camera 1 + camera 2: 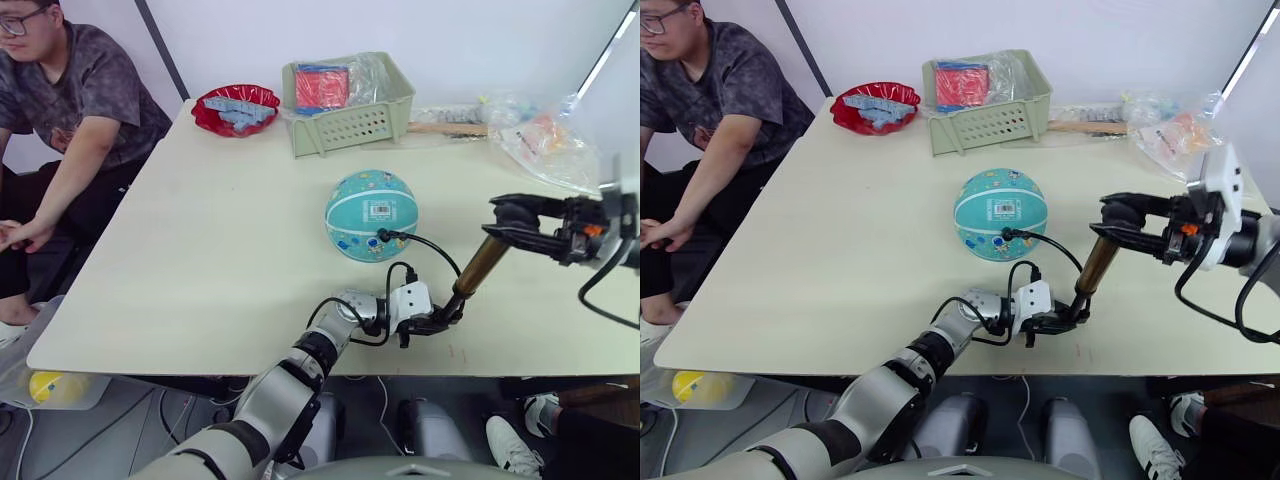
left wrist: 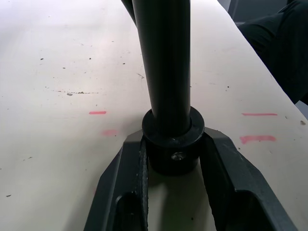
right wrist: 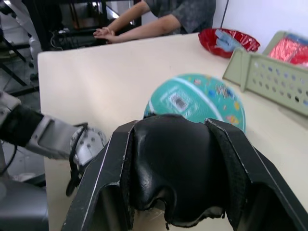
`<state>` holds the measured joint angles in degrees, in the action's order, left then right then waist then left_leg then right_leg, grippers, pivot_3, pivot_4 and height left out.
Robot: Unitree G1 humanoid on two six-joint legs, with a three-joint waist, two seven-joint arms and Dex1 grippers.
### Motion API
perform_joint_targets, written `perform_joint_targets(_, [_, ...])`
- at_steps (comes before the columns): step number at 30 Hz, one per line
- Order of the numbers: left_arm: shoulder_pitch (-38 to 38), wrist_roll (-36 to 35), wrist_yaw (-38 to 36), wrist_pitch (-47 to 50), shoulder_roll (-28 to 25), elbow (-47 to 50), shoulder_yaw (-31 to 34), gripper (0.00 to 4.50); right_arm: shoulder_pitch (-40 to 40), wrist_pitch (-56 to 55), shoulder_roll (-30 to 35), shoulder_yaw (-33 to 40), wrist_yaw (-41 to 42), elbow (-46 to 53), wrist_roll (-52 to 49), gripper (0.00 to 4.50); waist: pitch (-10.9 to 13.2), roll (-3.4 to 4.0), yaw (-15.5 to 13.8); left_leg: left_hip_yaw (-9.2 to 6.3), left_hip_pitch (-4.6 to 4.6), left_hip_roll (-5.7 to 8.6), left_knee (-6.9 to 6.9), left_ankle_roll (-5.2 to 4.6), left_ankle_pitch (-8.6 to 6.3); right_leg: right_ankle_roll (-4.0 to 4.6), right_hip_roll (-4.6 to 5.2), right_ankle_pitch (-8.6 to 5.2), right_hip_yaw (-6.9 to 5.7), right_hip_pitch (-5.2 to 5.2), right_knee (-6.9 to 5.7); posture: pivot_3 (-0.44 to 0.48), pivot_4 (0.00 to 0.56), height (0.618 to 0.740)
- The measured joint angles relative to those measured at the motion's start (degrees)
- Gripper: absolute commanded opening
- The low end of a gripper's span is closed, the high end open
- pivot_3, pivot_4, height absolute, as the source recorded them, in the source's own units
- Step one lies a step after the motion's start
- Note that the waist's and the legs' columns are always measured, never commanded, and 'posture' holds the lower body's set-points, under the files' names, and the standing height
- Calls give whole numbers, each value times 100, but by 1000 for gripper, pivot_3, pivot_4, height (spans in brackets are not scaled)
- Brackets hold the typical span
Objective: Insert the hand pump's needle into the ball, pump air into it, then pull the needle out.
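Brass-barrelled hand pump point(image 1: 480, 265) (hose curling) meets round ball point(image 1: 371, 214).

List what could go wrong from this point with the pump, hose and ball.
1. The ball sits loose on the table, nothing bracing it; a tug on the hose could roll it or pull the needle out.
2. The hand pump stands tilted, base in the left gripper, handle in the right gripper; an off-axis push could slip the base.
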<state>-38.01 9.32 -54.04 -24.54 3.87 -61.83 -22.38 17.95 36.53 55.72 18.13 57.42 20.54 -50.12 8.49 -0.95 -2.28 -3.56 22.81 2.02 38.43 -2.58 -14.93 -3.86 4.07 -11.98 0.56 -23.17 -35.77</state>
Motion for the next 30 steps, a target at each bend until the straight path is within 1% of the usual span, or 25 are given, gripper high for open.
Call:
perform_joint_targets(5, [-3,-1,-2,0,-2,-4,12,1089,533,476,177,131,-200,-32,-409,1633,1,4,3,1,1,-1,0,0,0,1,3,0,2,-3,0,0,150,738])
perform_joint_targets(10, [-7,-1,-17,0,3,-5,12,1089,534,571,205,216,-229,-28,-433,1633,1,4,1,3,6,0,-1,0,0,1,5,0,3,-6,0,0,150,738])
perform_joint_targets(14, [-2,0,-13,0,2,-11,11,1089,256,385,45,302,-223,83,-330,1633,-2,2,-1,1,3,-1,-1,0,0,1,4,1,3,-5,0,0,150,738])
perform_joint_targets(19, [0,7,19,0,-19,-32,8,1089,-244,-256,-252,177,-134,216,68,1633,-13,-14,12,1,-10,-5,0,0,0,0,-1,0,1,4,0,0,150,738])
perform_joint_targets(24, [1,13,48,0,-23,-55,3,1089,-652,-884,-480,-287,-22,145,614,1633,-28,-30,15,1,-15,-7,0,0,0,-1,-4,0,1,7,-1,0,150,738])
perform_joint_targets(26, [3,13,48,0,-20,-57,-2,1089,-799,-1111,-635,-476,-18,65,830,1633,-31,-35,14,1,-15,-7,0,0,0,-1,-5,0,1,7,-1,0,150,738])
perform_joint_targets(27, [5,13,43,0,-23,-59,-6,1089,-931,-1324,-813,-620,-19,-17,1006,1633,-35,-41,15,0,-16,-7,-1,0,0,0,-6,0,1,7,-1,0,150,738])
perform_joint_targets(30, [5,13,48,0,-23,-61,-10,1089,-1108,-1666,-1003,-835,-23,-163,1322,1633,-37,-42,14,1,-16,-6,-1,0,0,0,-6,0,2,7,-1,0,150,738])
